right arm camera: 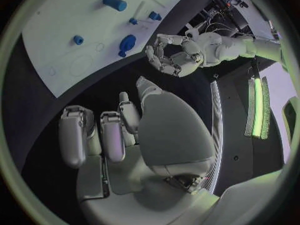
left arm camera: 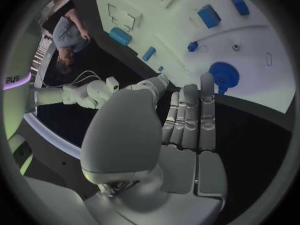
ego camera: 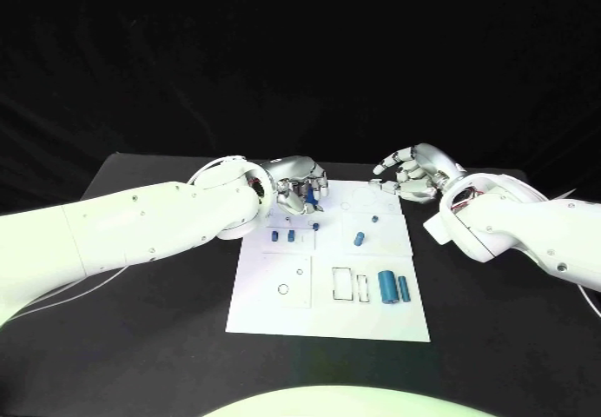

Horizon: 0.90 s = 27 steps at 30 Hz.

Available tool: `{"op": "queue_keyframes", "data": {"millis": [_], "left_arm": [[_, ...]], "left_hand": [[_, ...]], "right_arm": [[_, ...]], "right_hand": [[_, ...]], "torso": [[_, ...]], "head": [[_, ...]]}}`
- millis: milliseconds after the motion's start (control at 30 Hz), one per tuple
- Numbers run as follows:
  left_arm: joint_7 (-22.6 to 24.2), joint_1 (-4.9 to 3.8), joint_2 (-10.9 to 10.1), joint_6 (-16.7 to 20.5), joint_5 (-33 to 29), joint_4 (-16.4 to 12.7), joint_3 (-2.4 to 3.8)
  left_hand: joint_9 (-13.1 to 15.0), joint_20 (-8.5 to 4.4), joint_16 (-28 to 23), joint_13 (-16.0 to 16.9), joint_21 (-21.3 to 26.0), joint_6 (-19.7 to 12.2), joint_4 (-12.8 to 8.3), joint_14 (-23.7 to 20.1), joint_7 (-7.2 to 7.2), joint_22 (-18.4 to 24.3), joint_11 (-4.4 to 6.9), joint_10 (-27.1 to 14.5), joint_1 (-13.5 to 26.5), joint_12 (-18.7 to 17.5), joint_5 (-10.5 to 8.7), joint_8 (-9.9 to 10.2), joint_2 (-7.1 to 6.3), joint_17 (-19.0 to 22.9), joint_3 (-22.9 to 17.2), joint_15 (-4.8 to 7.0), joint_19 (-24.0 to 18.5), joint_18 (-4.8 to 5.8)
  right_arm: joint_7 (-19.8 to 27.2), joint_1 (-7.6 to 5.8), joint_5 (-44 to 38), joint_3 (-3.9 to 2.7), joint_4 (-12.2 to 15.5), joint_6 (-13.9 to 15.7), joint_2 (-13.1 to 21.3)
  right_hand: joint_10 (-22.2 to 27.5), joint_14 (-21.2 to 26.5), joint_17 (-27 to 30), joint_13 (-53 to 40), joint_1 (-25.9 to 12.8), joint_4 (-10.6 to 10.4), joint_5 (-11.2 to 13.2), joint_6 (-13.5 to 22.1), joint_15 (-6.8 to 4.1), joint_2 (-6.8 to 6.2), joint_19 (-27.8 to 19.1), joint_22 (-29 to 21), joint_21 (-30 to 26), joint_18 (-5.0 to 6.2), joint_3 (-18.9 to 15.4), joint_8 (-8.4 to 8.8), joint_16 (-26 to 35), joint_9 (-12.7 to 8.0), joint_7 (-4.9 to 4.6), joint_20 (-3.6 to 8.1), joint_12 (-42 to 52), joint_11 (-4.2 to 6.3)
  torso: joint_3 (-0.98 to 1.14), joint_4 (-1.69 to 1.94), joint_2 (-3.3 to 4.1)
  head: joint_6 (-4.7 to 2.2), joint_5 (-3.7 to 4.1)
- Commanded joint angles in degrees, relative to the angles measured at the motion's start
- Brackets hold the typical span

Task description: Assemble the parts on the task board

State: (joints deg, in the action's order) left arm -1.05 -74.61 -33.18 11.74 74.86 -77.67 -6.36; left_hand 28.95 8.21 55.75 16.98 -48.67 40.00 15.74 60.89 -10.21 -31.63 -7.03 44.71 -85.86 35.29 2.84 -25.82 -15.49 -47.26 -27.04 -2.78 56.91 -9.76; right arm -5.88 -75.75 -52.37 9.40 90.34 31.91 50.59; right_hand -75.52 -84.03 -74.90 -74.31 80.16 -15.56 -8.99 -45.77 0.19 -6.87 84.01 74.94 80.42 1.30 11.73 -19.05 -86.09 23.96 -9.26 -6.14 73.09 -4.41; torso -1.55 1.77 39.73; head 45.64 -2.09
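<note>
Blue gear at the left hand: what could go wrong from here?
1. The left hand does not hold the blue gear yet; it may slip out when gripped.
2. Small blue parts lie close on the task board; lowering the hand could knock them.

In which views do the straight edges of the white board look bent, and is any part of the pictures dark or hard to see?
Head view: the task board keeps straight edges, brightly lit against a black table and background. Left wrist view: the board's edge curves and the circle's rim is dark. Right wrist view: the board bends likewise, and the left hand appears small.
</note>
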Motion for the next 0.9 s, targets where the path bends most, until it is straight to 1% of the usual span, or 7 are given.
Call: {"op": "queue_keyframes", "data": {"millis": [33, 233, 433, 667, 733, 867, 900], "left_arm": [[1.5, 0.25, 1.3, 0.2, 7.0, 1.1, -0.13], [-0.4, 0.53, 2.9, -2.9, 8.9, 2.8, -0.34], [-1.8, 0.75, 3.8, -5.4, 9.7, 3.4, -0.46], [-3.6, 1.09, 4.7, -8.3, 10.6, 4.2, -0.75], [-4.0, 1.19, 4.8, -8.8, 10.8, 4.5, -0.81], [-4.4, 1.45, 5.0, -9.3, 10.9, 4.8, -0.91], [-4.5, 1.53, 5.0, -9.3, 10.9, 4.8, -0.93]], "left_hand": [[-0.5, 0.16, 0.4, -0.5, 0.2, -0.6, -0.2, 0.2, 0.13, 0.1, -0.08, -0.6, 0.7, -0.5, 0.05, 0.3, 0.05, 0.2, 0.7, -0.23, 0.1, -0.77], [-1.4, 0.23, 2.5, -1.5, -0.4, -0.4, -0.4, 1.5, 0.24, -0.2, -0.15, -0.9, 0.9, -1.2, 0.05, 0.5, 0.47, -0.2, 1.8, -0.28, 1.0, -0.79], [-2.5, 0.09, 8.6, -2.2, -2.0, 1.2, -0.4, 5.9, 0.06, -1.1, 0.11, 0.6, 1.2, -1.0, 0.05, 0.4, 0.74, -5.2, 2.5, -0.05, 2.2, -0.79], [-3.3, 0.05, 11.3, -2.7, -4.4, 2.3, -0.3, 7.4, 0.38, -3.8, 0.31, 1.2, 1.3, -1.1, 0.06, 0.8, 0.88, -6.9, 2.6, 0.13, 3.5, -0.42], [-3.7, 0.03, 12.0, -2.9, -5.3, 2.6, -0.4, 7.8, 0.41, -4.8, 0.35, 1.5, 1.1, -1.2, 0.07, 1.1, 0.99, -7.4, 2.4, 0.17, 3.9, -0.28], [-4.3, 0.03, 13.5, -3.2, -7.1, 3.1, -0.3, 8.7, 0.27, -7.0, 0.39, 2.2, 1.3, -1.3, 0.06, 1.5, 0.92, -8.4, 2.2, 0.21, 4.9, 0.05], [-4.3, 0.04, 13.6, -3.2, -7.4, 3.2, -0.3, 8.7, 0.28, -7.3, 0.41, 2.4, 1.4, -1.3, 0.07, 1.5, 0.91, -8.3, 2.2, 0.22, 5.0, 0.08]], "right_arm": [[1.8, 0.05, 0.3, 0.0, 0.0, 1.0, -0.1], [2.1, 0.05, 0.4, 0.0, -0.1, 1.5, -0.2], [2.2, 0.05, 0.4, 0.0, 0.0, 1.7, -0.2], [2.4, 0.05, 0.4, 0.0, 0.0, 2.2, -0.3], [2.6, 0.05, 0.5, 0.0, 0.0, 2.5, -0.3], [3.1, 0.05, 0.9, 0.0, 0.0, 3.2, -0.3], [3.5, 0.05, 1.1, 0.0, 0.0, 3.6, -0.3]], "right_hand": [[0.5, -3.9, -7.5, 0.1, 0.4, 0.0, -0.2, 0.6, -0.31, -0.36, 2.1, 8.9, -0.4, 1.08, 0.4, -0.29, 0.3, -0.1, -0.02, 0.47, -0.3, 0.09], [1.7, -3.9, -7.3, 1.5, 0.4, 0.0, -0.5, 0.7, -0.34, -0.41, 1.9, 8.7, -0.8, 1.15, 0.7, -0.52, 0.4, -0.1, -0.02, 0.49, -1.8, 0.11], [1.9, -3.9, -7.3, 1.7, 0.4, 0.0, -0.6, 0.7, -0.35, -0.44, 1.9, 8.7, -0.8, 1.16, 0.8, -0.6, 0.4, -0.1, -0.01, 0.5, -2.0, 0.12], [3.1, -3.9, -7.2, 3.2, 0.4, 0.0, -0.7, 0.9, -0.39, -0.57, 1.9, 8.5, -1.1, 1.2, 1.1, -0.87, 0.5, -0.2, 0.01, 0.54, -3.8, 0.15], [6.0, -3.6, -6.2, 7.3, 0.3, -0.1, -0.8, 1.2, -0.48, -0.86, 1.5, 7.8, -2.3, 1.44, 1.9, -1.41, 1.2, -0.3, 0.07, 0.63, -8.1, 0.24], [10.8, -2.4, -2.4, 15.0, 0.1, -0.1, -0.9, 1.6, -0.69, -1.46, -0.4, 4.6, -7.6, 2.5, 3.3, -2.32, 3.9, -0.6, 0.17, 0.77, -16.3, 0.37], [14.4, -1.2, 1.4, 21.3, 0.0, -0.2, -0.9, 1.9, -0.8, -1.9, -2.5, 0.9, -13.6, 3.64, 4.4, -2.92, 7.0, -0.8, 0.24, 0.87, -22.8, 0.42]], "torso": [[-0.04, 0.01, 0.02], [-0.02, 0.0, 0.02], [-0.03, 0.07, 0.03], [-0.05, 0.03, 0.04], [-0.04, 0.01, 0.03], [-0.03, 0.06, 0.01], [-0.04, 0.08, -0.01]], "head": [[-0.12, 0.17], [-0.18, 0.15], [0.03, 0.35], [0.17, 0.49], [0.21, 0.52], [0.25, 0.61], [0.27, 0.68]]}}
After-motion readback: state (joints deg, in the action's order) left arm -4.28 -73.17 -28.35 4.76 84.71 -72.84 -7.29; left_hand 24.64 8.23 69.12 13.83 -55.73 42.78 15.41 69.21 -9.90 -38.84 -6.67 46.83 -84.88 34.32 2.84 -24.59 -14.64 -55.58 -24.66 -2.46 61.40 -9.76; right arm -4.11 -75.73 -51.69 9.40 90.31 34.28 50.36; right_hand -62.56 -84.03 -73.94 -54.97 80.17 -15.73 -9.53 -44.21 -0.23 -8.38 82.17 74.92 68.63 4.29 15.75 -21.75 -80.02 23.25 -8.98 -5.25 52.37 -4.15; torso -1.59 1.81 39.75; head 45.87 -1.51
